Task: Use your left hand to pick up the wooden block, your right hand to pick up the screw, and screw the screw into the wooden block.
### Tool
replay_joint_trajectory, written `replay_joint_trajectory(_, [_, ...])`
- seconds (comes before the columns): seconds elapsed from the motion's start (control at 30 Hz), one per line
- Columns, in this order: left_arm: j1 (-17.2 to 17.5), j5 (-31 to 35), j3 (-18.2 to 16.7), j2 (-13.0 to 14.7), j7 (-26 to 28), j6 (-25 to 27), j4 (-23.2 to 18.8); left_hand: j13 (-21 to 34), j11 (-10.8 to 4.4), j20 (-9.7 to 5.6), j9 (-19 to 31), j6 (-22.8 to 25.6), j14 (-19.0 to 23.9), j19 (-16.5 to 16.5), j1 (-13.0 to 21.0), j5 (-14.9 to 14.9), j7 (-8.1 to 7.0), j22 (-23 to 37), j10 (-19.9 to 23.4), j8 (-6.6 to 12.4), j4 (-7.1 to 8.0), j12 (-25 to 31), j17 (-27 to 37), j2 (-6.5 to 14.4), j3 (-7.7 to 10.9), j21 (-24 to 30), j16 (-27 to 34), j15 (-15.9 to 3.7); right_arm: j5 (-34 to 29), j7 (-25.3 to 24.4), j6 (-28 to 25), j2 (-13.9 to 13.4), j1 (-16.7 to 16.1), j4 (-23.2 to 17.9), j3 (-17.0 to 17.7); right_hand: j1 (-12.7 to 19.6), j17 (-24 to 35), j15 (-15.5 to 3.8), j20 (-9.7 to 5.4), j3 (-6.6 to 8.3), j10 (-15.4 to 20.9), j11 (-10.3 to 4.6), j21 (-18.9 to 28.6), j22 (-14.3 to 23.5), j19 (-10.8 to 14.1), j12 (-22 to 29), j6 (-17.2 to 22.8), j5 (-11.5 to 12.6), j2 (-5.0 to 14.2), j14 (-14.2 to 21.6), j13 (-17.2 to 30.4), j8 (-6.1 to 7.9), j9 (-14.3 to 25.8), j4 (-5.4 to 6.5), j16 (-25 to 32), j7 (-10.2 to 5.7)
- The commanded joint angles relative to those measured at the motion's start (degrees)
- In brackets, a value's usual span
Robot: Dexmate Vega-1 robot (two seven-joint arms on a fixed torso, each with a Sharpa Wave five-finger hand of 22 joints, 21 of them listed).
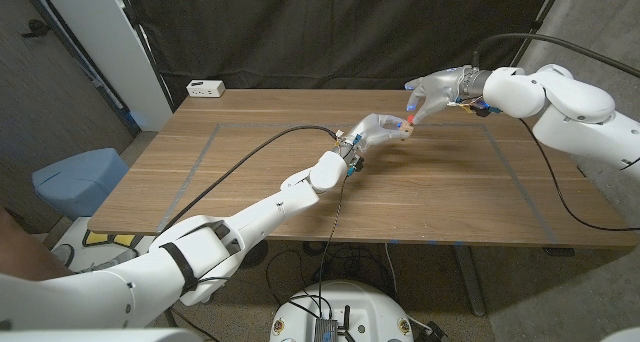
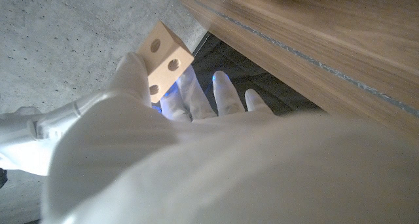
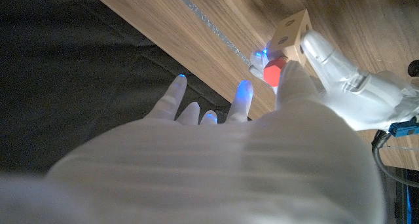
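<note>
My left hand (image 1: pixel 375 130) holds the pale wooden block (image 1: pixel 403 129) above the middle of the table. In the left wrist view the block (image 2: pixel 164 57) is a cube with round holes, pinched at the tips of my left hand (image 2: pixel 177 139). My right hand (image 1: pixel 437 88) comes in from the right and reaches to the red-headed screw (image 1: pixel 411 117) right against the block. The right wrist view has the red screw head (image 3: pixel 273 71) pressed to the block (image 3: pixel 291 35), between my right hand's open thumb and finger, with my left hand's fingers (image 3: pixel 330 57) on the block's other side.
A white box (image 1: pixel 205 88) sits at the table's back left corner. A black cable (image 1: pixel 240 162) runs along my left arm over the wooden table (image 1: pixel 250 192). A blue stool (image 1: pixel 78 177) stands left of the table. Blue tape lines (image 1: pixel 195 162) mark the tabletop.
</note>
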Motion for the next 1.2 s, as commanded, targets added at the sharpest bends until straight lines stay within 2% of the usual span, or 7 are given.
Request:
replay_joint_trajectory(0.03, [-0.10, 0.04, 0.01, -0.12, 0.02, 0.09, 0.34, 0.37, -0.16, 0.12, 0.26, 4.68, 0.46, 0.12, 2.76, 0.25, 1.34, 0.19, 0.45, 0.43, 0.83, 0.51, 0.15, 3.05, 1.22, 0.10, -0.25, -5.49, -1.61, -0.50, 3.27, -0.15, -0.81, 0.91, 0.98, 1.26, 0.09, -0.73, -0.17, 0.55, -0.09, -0.86, 0.35, 0.09, -0.20, 0.29, 0.20, -0.17, -0.11, 0.10, 0.11, 0.59, 0.31, 0.10, 0.39, -0.59])
replay_joint_trajectory(0.43, [-0.02, 0.05, -0.03, -0.04, 0.17, 0.20, 0.26, 0.41, -0.17, 0.18, 0.26, 4.63, 0.46, 0.10, 2.75, 0.25, 1.31, 0.19, 0.53, 0.38, 0.82, 0.52, 0.14, 3.04, 1.25, 0.09, -0.26, -5.41, -2.46, 3.08, 4.00, 0.40, 0.28, 1.10, 0.63, 2.17, 0.25, -0.61, -0.19, 0.82, -1.28, -0.86, 0.17, 0.11, -1.02, -0.09, -1.55, -0.27, -0.72, -0.89, 0.12, 0.12, 0.60, 0.43, 0.15, -0.74])
replay_joint_trajectory(0.83, [-0.07, 0.16, -0.02, -0.02, 0.29, -0.04, 0.28, 0.44, -0.16, 0.21, 0.26, 4.70, 0.50, 0.07, 2.72, 0.25, 1.33, 0.19, 0.50, 0.37, 0.83, 0.48, 0.16, 3.04, 1.27, 0.08, -0.25, -5.43, -3.07, 3.30, 4.65, 1.14, 0.31, 1.57, 0.66, 2.26, 0.37, -0.27, -0.09, 0.91, -1.87, -0.76, 0.09, 0.12, -1.61, -0.16, -2.54, -0.31, -0.87, -1.37, 0.14, -0.16, 0.73, 0.73, 0.15, -0.82])
replay_joint_trajectory(1.2, [-0.11, 0.24, -0.07, -0.01, 0.46, 0.00, 0.23, 0.43, -0.15, 0.21, 0.26, 4.80, 0.47, 0.05, 2.68, 0.24, 1.26, 0.19, 0.53, 0.38, 0.83, 0.45, 0.18, 3.01, 1.26, 0.07, -0.25, -5.49, -2.68, 2.39, 6.00, 2.05, 0.71, 3.33, 0.52, 3.48, 0.45, -0.84, -0.51, 1.60, -0.81, -1.63, 0.33, 0.14, -1.57, 0.39, 0.04, -0.21, -0.66, -0.69, 0.13, 1.16, 1.08, 0.76, 0.57, -0.82])
